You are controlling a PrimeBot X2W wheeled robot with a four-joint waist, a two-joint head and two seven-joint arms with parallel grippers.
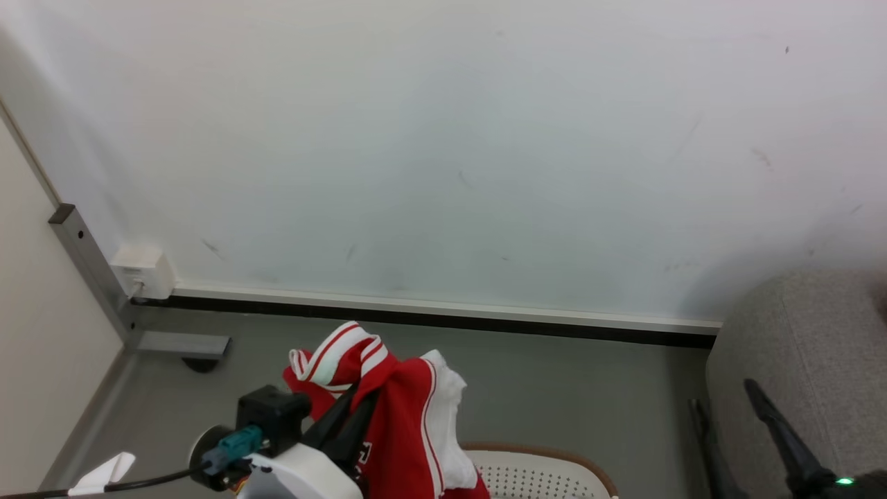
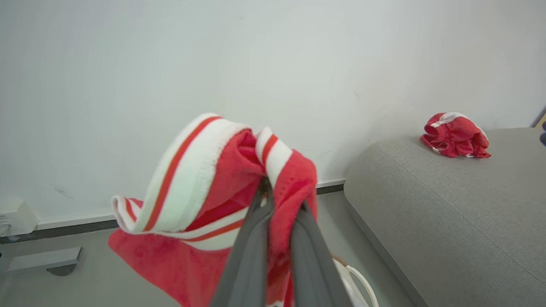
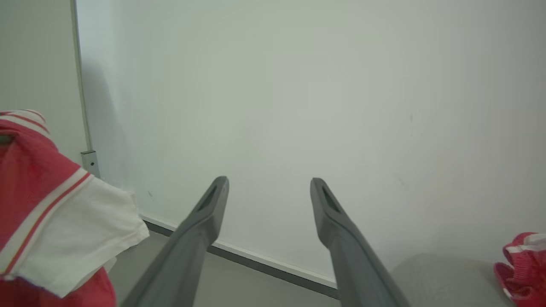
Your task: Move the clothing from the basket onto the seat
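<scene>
Clenched left end effector (image 2: 279,200) on the clothing (image 1: 402,416), raised clear of the basket (image 1: 547,452) for the seat (image 2: 448,204). Held right end effector (image 3: 268,183) released.

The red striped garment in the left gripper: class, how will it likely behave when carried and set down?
Probably floppy: the red striped garment drapes in folds from the left gripper. Likely light, since one pinch holds it. It should slump into a heap on the seat.
</scene>
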